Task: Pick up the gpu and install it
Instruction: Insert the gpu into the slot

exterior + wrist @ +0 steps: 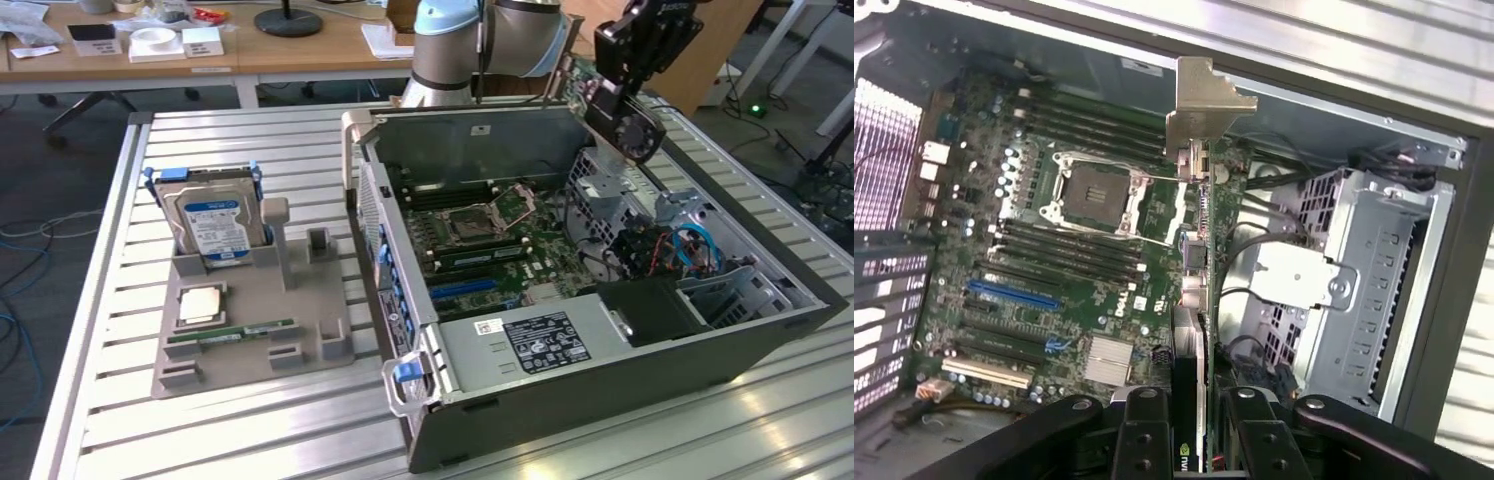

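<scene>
My gripper (627, 92) hangs above the far right corner of the open computer case (587, 390), shut on the gpu (639, 128). The dark card with its round fan points down toward the case interior without touching it. In the wrist view the gpu (1197, 260) runs edge-on away from my gripper (1189, 425), its silver bracket (1204, 100) at the far end. Below it lies the green motherboard (1074, 250) with a blue slot (1014, 297) and the empty CPU socket (1094, 195). The motherboard (487, 240) lies open in the exterior view too.
A grey parts holder (320, 345) at the exterior view's left carries a hard drive (214, 225), a CPU (203, 303) and a RAM stick (247, 332). Inside the case are a metal drive cage (1364, 270), loose cables (674, 250) and the power supply (534, 345).
</scene>
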